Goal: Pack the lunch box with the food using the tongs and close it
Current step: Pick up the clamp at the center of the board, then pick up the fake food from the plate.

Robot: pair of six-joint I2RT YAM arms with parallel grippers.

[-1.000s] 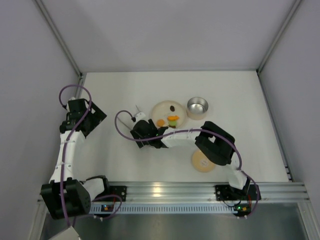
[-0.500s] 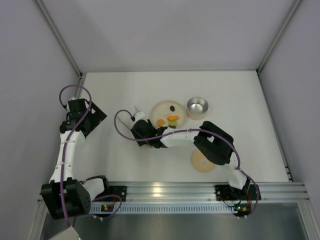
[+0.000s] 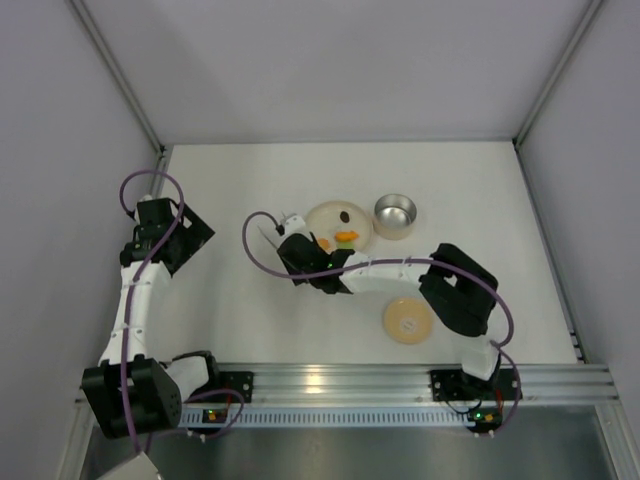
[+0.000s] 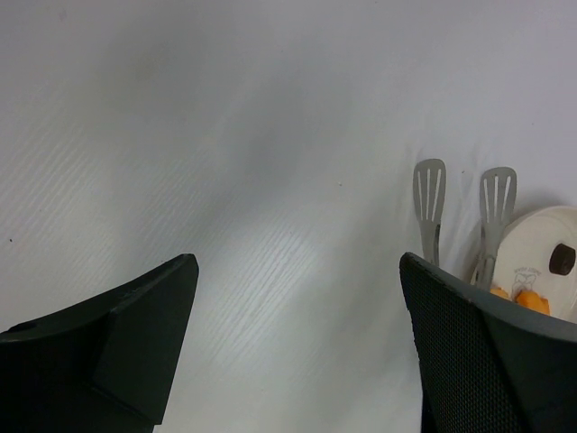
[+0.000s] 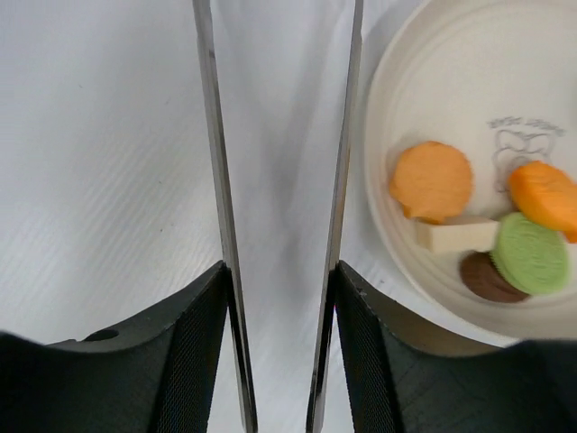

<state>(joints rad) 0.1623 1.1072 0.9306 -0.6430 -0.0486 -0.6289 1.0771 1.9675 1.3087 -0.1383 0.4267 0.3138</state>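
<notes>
My right gripper point(image 5: 279, 343) is shut on the tongs point(image 5: 213, 180), one finger pressed against the outside of each thin metal arm, left of the plate. The tongs' slotted tips point(image 4: 429, 191) also show in the left wrist view. The food point(image 5: 431, 180) lies on the cream plate point(image 5: 388, 108): two orange pieces, a green one point(image 5: 532, 254), a dark brown one and a pale white block. The lunch box point(image 3: 395, 214) stands open and shiny just right of the plate point(image 3: 330, 214). Its tan lid point(image 3: 407, 320) lies nearer the arms. My left gripper point(image 4: 297, 343) hangs open over bare table at the far left.
White walls close the table in on the left, back and right. The right arm point(image 3: 400, 272) arches across the middle, between the plate and the lid. An aluminium rail point(image 3: 330, 382) runs along the near edge.
The right jaws have narrowed onto the tongs' arms. The right wrist has shifted right and slightly back toward the plate, carrying the tongs. The left arm has not moved.
</notes>
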